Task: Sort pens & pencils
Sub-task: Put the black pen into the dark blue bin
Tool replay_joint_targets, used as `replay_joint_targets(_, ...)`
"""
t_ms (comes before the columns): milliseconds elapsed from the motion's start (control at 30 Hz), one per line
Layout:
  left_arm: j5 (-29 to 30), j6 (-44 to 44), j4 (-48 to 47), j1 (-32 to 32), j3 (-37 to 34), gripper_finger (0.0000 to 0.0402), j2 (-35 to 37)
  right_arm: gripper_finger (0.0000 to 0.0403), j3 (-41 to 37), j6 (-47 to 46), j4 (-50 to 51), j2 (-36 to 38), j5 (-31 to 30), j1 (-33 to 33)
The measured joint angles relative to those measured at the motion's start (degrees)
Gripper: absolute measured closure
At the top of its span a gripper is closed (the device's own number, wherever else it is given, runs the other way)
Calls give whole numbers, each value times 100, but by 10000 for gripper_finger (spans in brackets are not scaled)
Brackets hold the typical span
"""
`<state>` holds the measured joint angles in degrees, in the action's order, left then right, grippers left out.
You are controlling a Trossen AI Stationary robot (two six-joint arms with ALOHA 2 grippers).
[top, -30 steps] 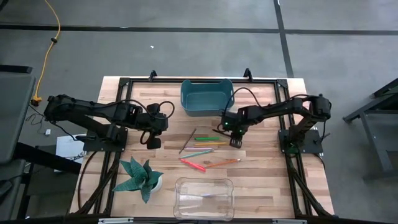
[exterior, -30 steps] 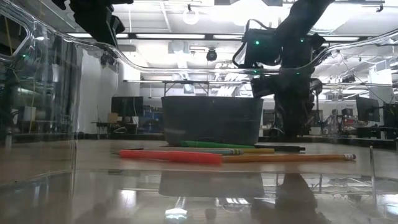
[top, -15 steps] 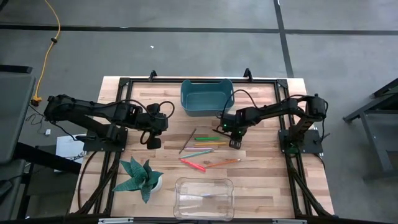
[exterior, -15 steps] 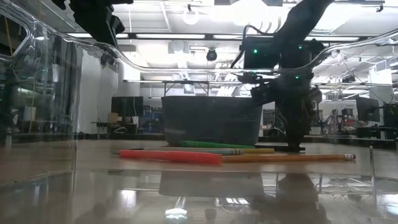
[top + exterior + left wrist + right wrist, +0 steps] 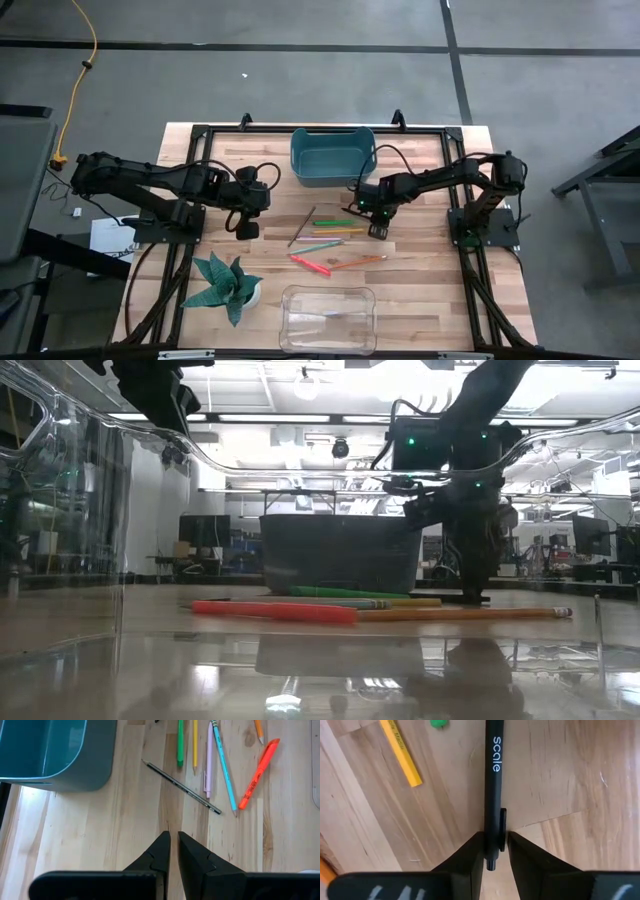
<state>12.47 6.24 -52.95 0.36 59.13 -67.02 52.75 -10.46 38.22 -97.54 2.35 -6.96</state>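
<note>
Pens and pencils lie loose in the table's middle: a green pen, a yellow pencil, a slanting dark pencil, a teal pencil, a red pen and an orange pencil. A black pen lettered "scale" lies at their right end. My right gripper points down at the table top, open, one finger on each side of that pen's clip end. My left gripper hangs shut above bare wood at the left, holding nothing. My right gripper comes from above, pointing down, its fingers lying along the black pen and close against both sides of the clip end. The pen lies flat on the table. Whether the fingers touch it I cannot tell.
A teal bin stands at the far middle and a clear bin at the near middle. A green paper plant sits near left. A pale pink pen lies among the sticks. Black frame rails run along the table's edges.
My right gripper has come down the last little way to the table top, over the black pen's end. The pens and pencils have stayed where they lay.
</note>
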Motion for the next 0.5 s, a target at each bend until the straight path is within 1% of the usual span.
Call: replay_joint_targets(500, 0, 0, -1, -1, 0, 378, 0, 322, 0, -2, 89, 0, -127, 0)
